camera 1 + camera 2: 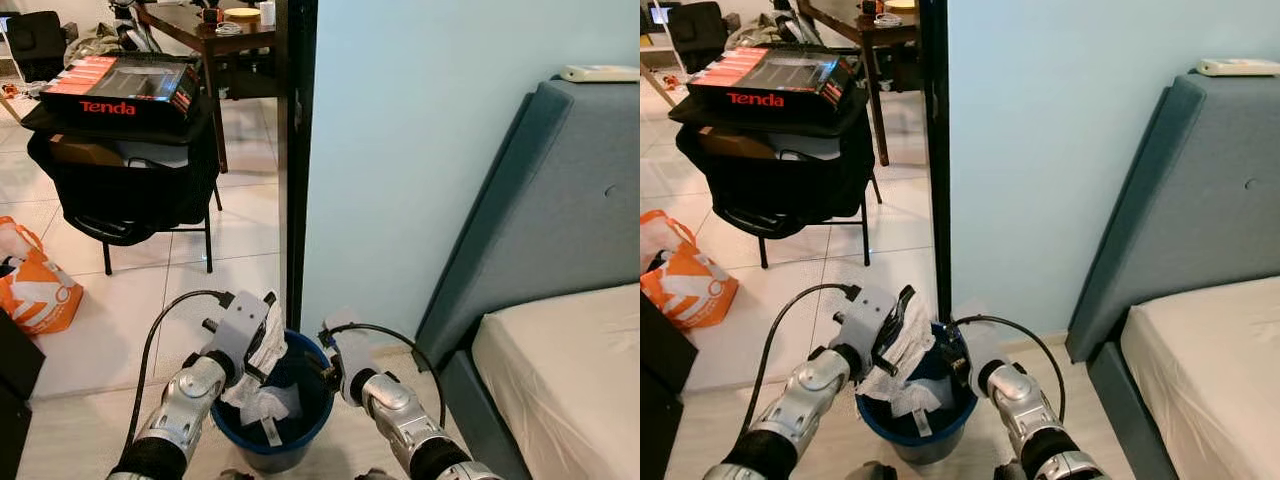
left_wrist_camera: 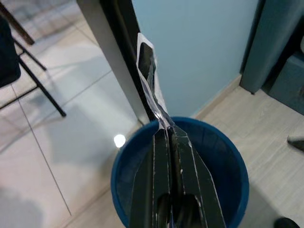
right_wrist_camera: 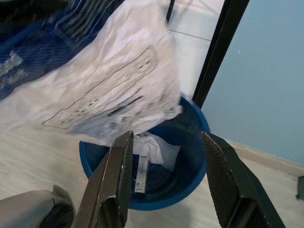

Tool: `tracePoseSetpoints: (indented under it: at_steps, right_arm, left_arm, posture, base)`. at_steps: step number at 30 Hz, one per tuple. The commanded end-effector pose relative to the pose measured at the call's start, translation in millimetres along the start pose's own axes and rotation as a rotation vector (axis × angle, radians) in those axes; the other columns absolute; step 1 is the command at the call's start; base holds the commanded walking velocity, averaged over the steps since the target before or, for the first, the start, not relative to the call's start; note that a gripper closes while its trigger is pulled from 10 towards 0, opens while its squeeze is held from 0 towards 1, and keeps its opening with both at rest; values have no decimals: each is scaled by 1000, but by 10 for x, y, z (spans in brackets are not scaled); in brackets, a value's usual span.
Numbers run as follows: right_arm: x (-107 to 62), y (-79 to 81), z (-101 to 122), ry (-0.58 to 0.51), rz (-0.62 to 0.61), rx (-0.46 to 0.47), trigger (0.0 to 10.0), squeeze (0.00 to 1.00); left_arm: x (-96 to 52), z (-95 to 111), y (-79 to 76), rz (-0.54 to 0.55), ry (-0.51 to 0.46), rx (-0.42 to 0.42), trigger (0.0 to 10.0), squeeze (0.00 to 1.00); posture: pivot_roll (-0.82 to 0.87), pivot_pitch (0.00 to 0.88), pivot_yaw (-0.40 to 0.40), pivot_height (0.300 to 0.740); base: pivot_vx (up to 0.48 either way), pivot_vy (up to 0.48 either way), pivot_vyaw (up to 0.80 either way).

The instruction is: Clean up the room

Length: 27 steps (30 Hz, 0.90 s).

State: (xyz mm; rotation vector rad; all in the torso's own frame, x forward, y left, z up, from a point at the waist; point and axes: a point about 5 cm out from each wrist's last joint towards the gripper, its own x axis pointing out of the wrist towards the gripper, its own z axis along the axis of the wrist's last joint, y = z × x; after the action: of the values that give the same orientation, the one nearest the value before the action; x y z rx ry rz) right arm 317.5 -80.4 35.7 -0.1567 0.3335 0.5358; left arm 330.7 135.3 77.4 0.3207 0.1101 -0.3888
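Both silver arms are reaching forward and down over the blue bin [image 1: 300, 440] standing on the near floor by the black door frame [image 1: 296, 150]. The left gripper [image 2: 166, 130] is pinching a crumpled white wrapper [image 1: 268, 345] above the bin's left rim, fingers pressed together on it. The right gripper [image 3: 166, 142] is hovering over the right rim with its fingers spread apart. The right wrist view is revealing white paper scraps [image 3: 152, 149] lying inside the bin.
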Motion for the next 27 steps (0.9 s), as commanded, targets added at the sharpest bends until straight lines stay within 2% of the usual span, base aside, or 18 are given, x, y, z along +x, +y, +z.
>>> tracePoseSetpoints:
  at_steps: [1, 15, 19, 22, 27]
  right_arm:
    - [-17, 3, -45, 12, -6, 19, 10000, 0]
    - [-33, 5, -66, 17, 22, 19, 10000, 0]
    - [-48, -20, -55, 59, 156, -68, 10000, 0]
    - [-54, -15, -53, 65, 189, -99, 10000, 0]
    - [-96, 27, -85, 82, 298, -259, 10000, 0]
  left_arm:
    - [-10, -58, -14, -23, 23, 6, 10000, 0]
    - [32, -33, 47, -54, 47, 37, 10000, 0]
    - [74, -32, 46, -150, 78, 90, 10000, 0]
    - [86, -32, 20, -174, 83, 107, 10000, 0]
    - [122, -45, -141, -264, 97, 174, 10000, 0]
  posture:
    - [44, 128, -22, 614]
    - [52, 146, -20, 614]
    - [55, 151, -24, 614]
    - [52, 150, -23, 614]
    - [41, 144, -13, 614]
  base:
    - [0, 0, 0]
    - [0, 0, 0]
    - [0, 0, 0]
    - [0, 0, 0]
    - [0, 0, 0]
